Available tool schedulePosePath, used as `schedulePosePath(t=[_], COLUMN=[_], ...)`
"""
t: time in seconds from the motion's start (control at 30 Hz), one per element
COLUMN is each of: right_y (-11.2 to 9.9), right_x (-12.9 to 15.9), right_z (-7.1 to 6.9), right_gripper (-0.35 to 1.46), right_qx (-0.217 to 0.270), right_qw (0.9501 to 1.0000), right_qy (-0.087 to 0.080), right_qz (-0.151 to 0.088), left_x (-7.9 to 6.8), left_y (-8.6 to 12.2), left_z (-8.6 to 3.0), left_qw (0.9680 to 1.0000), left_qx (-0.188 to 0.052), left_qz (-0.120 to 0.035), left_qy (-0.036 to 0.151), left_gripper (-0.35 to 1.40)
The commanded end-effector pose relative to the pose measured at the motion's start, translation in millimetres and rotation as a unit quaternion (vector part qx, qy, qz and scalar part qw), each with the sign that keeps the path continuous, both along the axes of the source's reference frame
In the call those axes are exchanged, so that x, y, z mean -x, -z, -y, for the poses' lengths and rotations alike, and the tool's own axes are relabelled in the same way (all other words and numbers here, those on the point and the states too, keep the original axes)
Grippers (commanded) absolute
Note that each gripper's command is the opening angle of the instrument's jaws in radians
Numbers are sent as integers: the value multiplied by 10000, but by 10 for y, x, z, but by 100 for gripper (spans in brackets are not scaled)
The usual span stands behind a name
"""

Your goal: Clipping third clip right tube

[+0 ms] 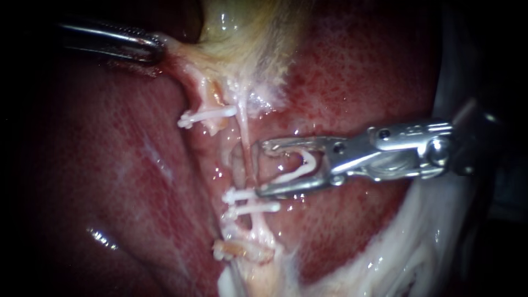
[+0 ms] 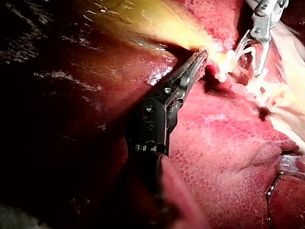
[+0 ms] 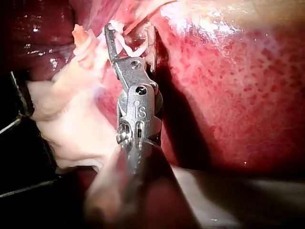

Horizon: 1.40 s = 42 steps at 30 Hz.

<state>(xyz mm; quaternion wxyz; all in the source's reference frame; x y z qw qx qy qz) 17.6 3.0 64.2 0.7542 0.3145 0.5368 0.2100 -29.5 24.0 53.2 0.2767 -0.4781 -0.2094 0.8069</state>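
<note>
The liver (image 1: 110, 181) lies broad and red under everything, with the pale gallbladder (image 1: 247, 33) above it. The left tool (image 1: 157, 50) is clenched on the gallbladder's lower edge, holding it stretched. The right tool (image 1: 258, 169) has its jaws spread, their tips just reaching the thin right tube (image 1: 247, 144) but not round it. Two clips (image 1: 242, 196) already cross that tube just below. The third, a white loaded clip (image 1: 297, 172), sits unsqueezed in the right jaws, so seating and closing it look to be what is left

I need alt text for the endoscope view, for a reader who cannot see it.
My right instrument holds an open white clip beside the thin right tube, just above two clips already on it. My left instrument grips pale tissue over the red liver.
</note>
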Motion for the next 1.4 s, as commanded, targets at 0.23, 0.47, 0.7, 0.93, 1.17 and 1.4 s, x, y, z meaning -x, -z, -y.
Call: schedulePosePath(t=[0.23, 0.47, 0.7, 0.93, 1.17, 1.4], right_y=[-6, 16, 43, 44, 44, 46], right_x=[-13, -22, -17, -10, -4, 0], right_z=[-5, -17, -26, -28, -28, -29], right_gripper=[49, 49, 46, 33, 1, -35], right_qx=[-519, -1152, -1341, -1466, -1587, -2136], right_qw=[9974, 9851, 9793, 9778, 9762, 9673], right_qy=[-144, -354, -402, -392, -374, -393], right_qz=[-469, -1228, -1459, -1442, -1426, -1313], left_x=[1, 2, 2, 2, 2, 2], left_y=[0, 0, -1, -1, -1, -1], left_z=[0, 0, 0, 0, 0, 0], left_qw=[10000, 10000, 10000, 10000, 10000, 10000], left_qx=[0, 1, 2, 2, 2, 2], left_qz=[-1, -3, -3, -3, -3, -3], left_qy=[2, 3, 4, 4, 4, 5], left_gripper=[-35, -35, -35, -35, -35, -35])
